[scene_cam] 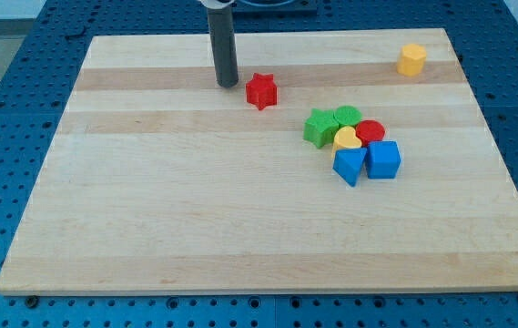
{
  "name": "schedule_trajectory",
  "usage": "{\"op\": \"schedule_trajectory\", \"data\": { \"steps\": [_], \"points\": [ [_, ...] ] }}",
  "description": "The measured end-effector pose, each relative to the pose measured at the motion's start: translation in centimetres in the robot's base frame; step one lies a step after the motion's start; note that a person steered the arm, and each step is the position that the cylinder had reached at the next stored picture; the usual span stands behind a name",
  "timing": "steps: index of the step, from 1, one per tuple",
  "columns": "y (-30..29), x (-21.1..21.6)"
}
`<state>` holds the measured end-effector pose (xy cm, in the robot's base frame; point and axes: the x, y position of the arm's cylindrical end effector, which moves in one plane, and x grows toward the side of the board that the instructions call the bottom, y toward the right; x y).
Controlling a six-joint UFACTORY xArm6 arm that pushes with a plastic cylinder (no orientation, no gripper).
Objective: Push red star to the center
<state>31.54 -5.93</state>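
Observation:
The red star lies on the wooden board near the view's top, a little left of middle. My tip rests on the board just left of the red star, a small gap apart. The dark rod rises from it to the view's top edge.
A cluster sits right of centre: green star, green block, red round block, yellow heart, blue block, blue cube. A yellow block stands at the top right. Blue perforated table surrounds the board.

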Motion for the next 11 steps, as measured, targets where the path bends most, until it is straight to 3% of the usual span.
{"op": "schedule_trajectory", "data": {
  "steps": [1, 3, 4, 7, 11],
  "points": [
    [0.3, 0.6],
    [1.2, -4.0],
    [5.6, -3.4],
    [8.6, 5.0],
    [8.6, -0.6]
  ]
}}
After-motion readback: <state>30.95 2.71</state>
